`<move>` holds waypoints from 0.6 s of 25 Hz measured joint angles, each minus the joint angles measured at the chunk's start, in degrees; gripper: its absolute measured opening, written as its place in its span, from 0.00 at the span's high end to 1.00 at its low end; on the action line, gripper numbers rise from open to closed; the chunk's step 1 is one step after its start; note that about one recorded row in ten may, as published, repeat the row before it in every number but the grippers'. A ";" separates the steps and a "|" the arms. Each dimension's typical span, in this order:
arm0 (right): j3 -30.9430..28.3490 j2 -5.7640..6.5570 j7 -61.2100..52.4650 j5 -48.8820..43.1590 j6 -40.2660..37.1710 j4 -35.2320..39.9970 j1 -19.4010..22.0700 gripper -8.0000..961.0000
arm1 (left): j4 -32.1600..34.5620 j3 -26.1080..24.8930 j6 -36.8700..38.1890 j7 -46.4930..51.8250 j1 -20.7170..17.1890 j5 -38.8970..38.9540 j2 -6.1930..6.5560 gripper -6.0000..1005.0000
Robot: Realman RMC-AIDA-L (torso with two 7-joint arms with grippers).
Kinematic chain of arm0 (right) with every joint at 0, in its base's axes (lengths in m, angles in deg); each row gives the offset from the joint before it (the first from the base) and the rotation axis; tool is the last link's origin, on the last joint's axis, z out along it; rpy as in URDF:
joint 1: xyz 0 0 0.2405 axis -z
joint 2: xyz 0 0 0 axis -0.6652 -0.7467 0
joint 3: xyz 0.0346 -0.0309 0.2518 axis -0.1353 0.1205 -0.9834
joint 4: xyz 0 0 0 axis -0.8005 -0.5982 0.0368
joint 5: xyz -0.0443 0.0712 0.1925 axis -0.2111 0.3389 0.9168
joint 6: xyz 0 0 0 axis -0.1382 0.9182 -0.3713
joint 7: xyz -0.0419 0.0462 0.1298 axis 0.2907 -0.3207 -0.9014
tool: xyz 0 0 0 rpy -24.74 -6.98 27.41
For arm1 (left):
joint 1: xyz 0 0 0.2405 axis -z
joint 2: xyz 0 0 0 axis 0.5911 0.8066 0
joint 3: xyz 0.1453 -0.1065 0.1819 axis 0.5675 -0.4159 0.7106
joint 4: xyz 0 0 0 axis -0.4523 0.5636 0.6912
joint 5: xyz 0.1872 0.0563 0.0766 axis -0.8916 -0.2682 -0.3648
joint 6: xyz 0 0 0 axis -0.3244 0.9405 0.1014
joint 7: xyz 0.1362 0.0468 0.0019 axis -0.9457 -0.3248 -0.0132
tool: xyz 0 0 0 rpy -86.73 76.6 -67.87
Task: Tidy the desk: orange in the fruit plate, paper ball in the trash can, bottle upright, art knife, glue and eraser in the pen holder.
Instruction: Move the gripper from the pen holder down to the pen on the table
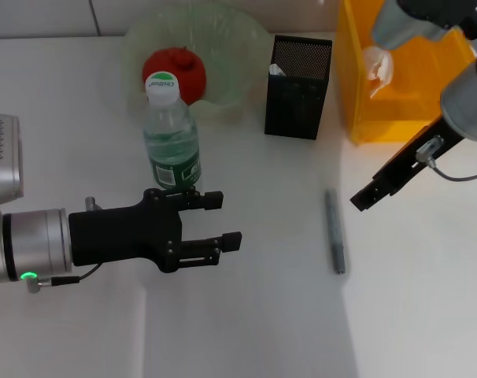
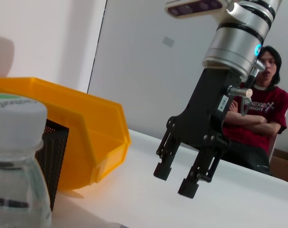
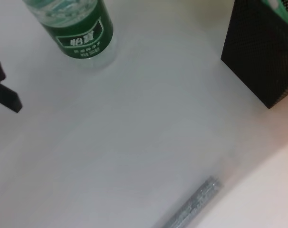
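Grey and slim, the art knife [image 1: 335,231] lies flat on the desk just below and inward of my right gripper [image 1: 364,198], long axis pointing away from me. Its jaws stand open. My left gripper [image 1: 223,220], also open, hovers farther off, by the upright bottle [image 1: 171,138].

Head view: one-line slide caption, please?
Bottle upright, orange in fruit plate; grey art knife lies between both open tools, left, right.

Clear, glossy plastic bottle [image 1: 171,138] with a printed green label; black metal-mesh pen holder [image 1: 298,87]. Translucent yellow plastic trash can [image 1: 408,79]; smooth, matt white tabletop [image 1: 246,315].
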 joint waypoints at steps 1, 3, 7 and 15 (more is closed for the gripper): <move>1.14 0.00 -0.90 0.00 1.50 -1.14 -0.16 0.33 | 0.01 0.00 -0.01 -0.01 0.00 0.00 -0.01 0.27; 2.70 0.00 -2.29 0.00 4.13 -3.54 -0.71 0.33 | 0.03 0.00 -0.02 -0.02 -0.02 0.00 -0.02 0.27; 5.33 -0.09 -4.55 0.06 10.06 -8.25 -1.85 0.33 | 0.07 0.00 -0.03 -0.11 -0.32 0.00 -0.03 0.27; 9.08 -0.24 -6.29 2.83 19.97 -15.05 -2.63 0.34 | 0.02 -0.26 0.00 -0.14 -0.59 0.00 -0.03 0.27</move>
